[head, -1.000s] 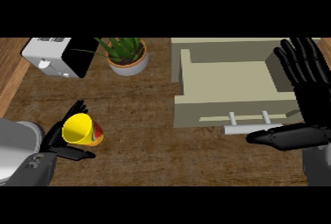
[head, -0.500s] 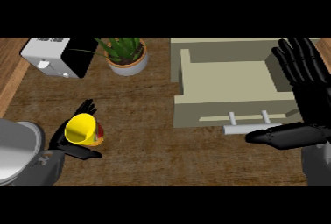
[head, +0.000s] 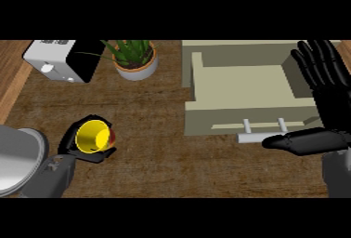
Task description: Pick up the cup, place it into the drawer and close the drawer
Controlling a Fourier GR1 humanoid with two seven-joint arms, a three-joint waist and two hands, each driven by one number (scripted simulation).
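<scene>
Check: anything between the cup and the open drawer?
Nothing: head view shows only bare brown counter between the yellow cup, held in the left hand, and the open drawer.

One yellow cup (head: 93, 136), one open drawer (head: 243, 95), one potted plant (head: 133, 58), one toaster (head: 61, 60), two hands (head: 322, 93)

Concealed and cropped items

The cup's (head: 94, 136) lower body is hidden by the left hand (head: 72, 148); the right hand (head: 322, 88) is cropped at the frame edge.

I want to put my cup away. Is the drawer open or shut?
Open. The drawer is pulled out, its bare inside showing, handle facing the robot.
</scene>
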